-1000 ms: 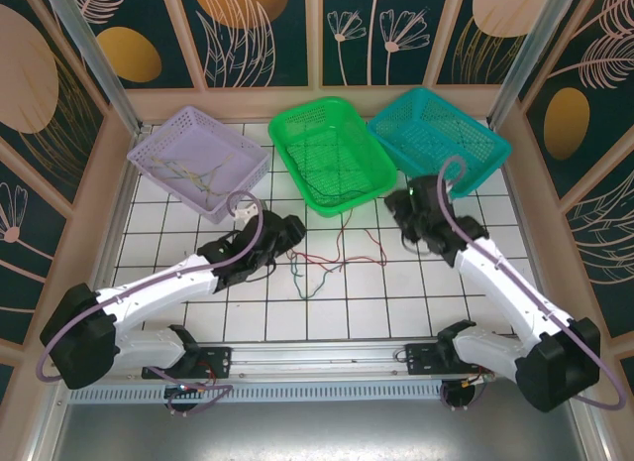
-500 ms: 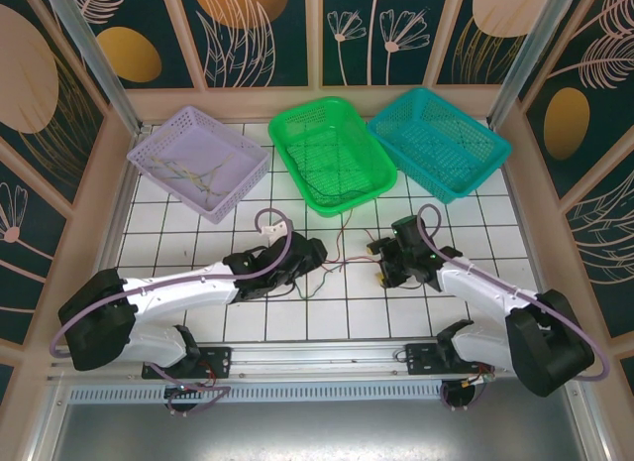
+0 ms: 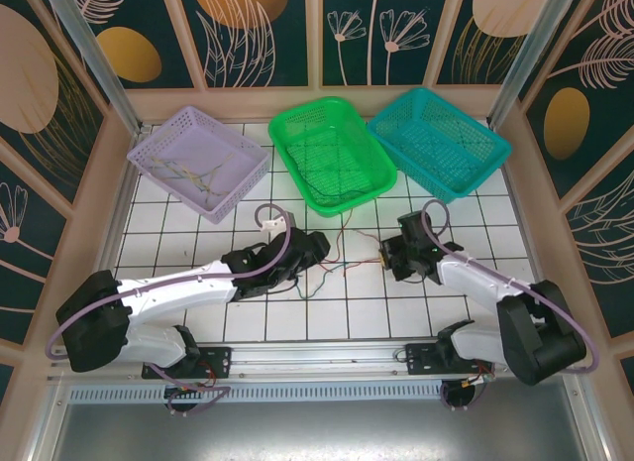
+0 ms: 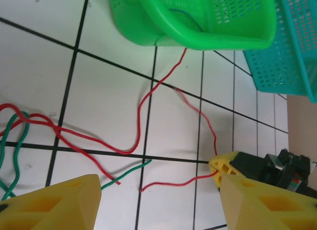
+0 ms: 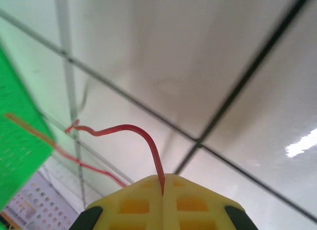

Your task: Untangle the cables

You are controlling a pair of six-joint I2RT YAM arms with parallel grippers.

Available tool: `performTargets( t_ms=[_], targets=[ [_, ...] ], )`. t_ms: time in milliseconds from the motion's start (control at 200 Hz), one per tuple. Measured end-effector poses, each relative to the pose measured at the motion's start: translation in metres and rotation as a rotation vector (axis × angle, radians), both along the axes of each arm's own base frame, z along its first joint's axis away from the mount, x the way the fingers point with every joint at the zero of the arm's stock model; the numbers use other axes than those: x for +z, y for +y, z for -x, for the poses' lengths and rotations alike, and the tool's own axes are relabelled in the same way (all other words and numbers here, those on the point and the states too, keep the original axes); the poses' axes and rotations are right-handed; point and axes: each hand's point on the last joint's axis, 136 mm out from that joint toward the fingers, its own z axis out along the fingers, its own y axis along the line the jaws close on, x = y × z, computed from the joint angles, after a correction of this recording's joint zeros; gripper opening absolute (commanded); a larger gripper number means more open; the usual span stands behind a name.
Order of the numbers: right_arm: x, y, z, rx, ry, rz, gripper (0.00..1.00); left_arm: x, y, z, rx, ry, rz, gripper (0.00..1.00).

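Thin red and green cables (image 3: 342, 266) lie loosely looped on the white gridded table (image 3: 178, 218), between the two grippers and just in front of the green basket (image 4: 148, 22). One red cable (image 4: 140, 105) snakes out from the basket's near edge. The right gripper (image 5: 163, 183) is pinched tight on the middle of a red cable. The left gripper (image 4: 158, 200) hangs above the loops, jaws wide, gripping nothing. Bare tiles lie open toward the near edge.
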Motion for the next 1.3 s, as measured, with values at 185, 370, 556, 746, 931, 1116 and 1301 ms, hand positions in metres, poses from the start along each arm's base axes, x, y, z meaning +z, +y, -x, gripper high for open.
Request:
performTargets(
  t_ms=[185,370,556,746,931,1116,1301],
  targets=[
    [0.076,0.002,-0.032,0.093,-0.273,0.047,0.00,0.032,-0.014,-0.008,-0.019,-0.062,0.052,0.77],
    [0.133,0.006,-0.040,0.238,-0.500,0.131,0.00,0.083,-0.032,-0.022,0.009,-0.136,0.207,0.83],
    [0.152,0.015,-0.033,0.414,-0.653,0.230,0.00,0.105,-0.048,-0.037,0.106,-0.124,0.401,0.85],
    [0.158,0.033,-0.022,0.569,-0.741,0.296,0.00,0.084,-0.059,-0.048,0.174,-0.069,0.430,0.80],
    [0.161,0.055,-0.007,0.703,-0.803,0.326,0.00,0.091,-0.058,-0.056,0.231,-0.079,0.471,0.49],
    [0.170,0.071,0.004,0.818,-0.872,0.361,0.00,0.090,-0.041,-0.074,0.267,-0.118,0.426,0.18],
    [0.183,0.086,0.012,0.946,-0.932,0.393,0.00,0.101,-0.021,-0.102,0.247,-0.181,0.343,0.00]
  ],
)
